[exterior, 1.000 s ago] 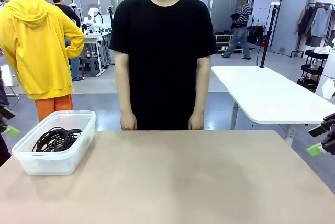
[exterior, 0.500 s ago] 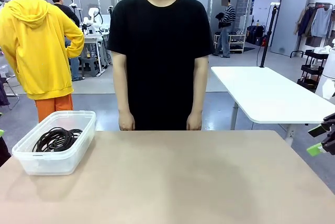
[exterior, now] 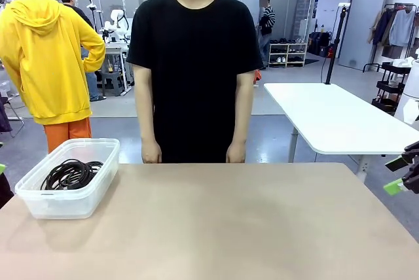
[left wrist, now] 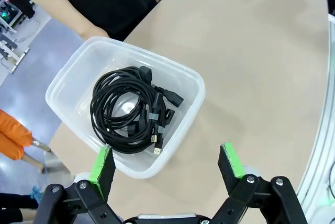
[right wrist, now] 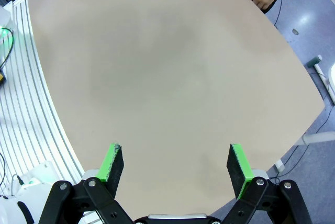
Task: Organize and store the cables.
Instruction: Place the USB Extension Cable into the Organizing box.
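Several black cables (exterior: 71, 173) lie coiled together inside a clear plastic bin (exterior: 39, 205) at the table's left side; the left wrist view looks down on the cables (left wrist: 133, 111), with plugs and a small grey tie showing, in the bin (left wrist: 180, 130). My left gripper (left wrist: 166, 164) hangs open above the bin's near rim, nothing between its fingers. My right gripper (right wrist: 175, 167) is open over bare tabletop, and its green pads (exterior: 393, 186) peek in at the right edge of the front view.
A person in a black T-shirt (exterior: 193, 64) stands at the table's far edge, hands (exterior: 151, 154) hanging at their sides. A white table (exterior: 334, 120) stands behind on the right. The tan tabletop (exterior: 249, 221) stretches wide from the bin to the right edge.
The left gripper's green pad has slipped almost out at the front view's left edge. The person has shifted slightly left. Bin, cables and right gripper are unmoved.
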Controlling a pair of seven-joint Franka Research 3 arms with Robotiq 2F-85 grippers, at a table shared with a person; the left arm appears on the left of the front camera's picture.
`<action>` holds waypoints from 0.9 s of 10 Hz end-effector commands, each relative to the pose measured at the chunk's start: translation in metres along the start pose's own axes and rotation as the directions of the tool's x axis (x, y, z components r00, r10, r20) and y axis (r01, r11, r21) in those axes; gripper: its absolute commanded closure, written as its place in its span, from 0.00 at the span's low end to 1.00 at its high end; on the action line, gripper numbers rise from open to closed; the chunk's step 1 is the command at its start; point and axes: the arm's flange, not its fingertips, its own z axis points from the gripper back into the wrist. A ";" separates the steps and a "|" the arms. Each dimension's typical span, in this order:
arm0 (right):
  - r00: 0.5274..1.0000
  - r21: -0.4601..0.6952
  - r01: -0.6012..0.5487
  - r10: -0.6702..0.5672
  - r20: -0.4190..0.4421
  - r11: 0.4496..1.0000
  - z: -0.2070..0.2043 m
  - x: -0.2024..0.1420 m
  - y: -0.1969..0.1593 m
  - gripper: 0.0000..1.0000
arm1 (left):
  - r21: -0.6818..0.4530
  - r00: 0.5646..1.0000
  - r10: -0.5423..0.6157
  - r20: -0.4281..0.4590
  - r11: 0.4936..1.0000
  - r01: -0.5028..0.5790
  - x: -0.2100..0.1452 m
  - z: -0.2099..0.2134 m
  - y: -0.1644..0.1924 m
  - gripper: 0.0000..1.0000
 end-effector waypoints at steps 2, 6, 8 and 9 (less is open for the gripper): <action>1.000 0.005 0.006 -0.006 0.011 1.000 0.000 0.001 0.000 0.00 | -0.008 1.000 0.020 0.009 1.000 -0.020 0.003 0.002 0.001 0.00; 1.000 0.005 0.006 -0.006 0.011 1.000 0.000 0.001 0.000 0.00 | -0.008 1.000 0.020 0.009 1.000 -0.020 0.003 0.002 0.001 0.00; 1.000 0.005 0.006 -0.006 0.011 1.000 0.000 0.001 0.000 0.00 | -0.008 1.000 0.020 0.009 1.000 -0.020 0.003 0.002 0.001 0.00; 1.000 0.005 0.006 -0.006 0.011 1.000 0.000 0.001 0.000 0.00 | -0.008 1.000 0.020 0.009 1.000 -0.020 0.003 0.002 0.001 0.00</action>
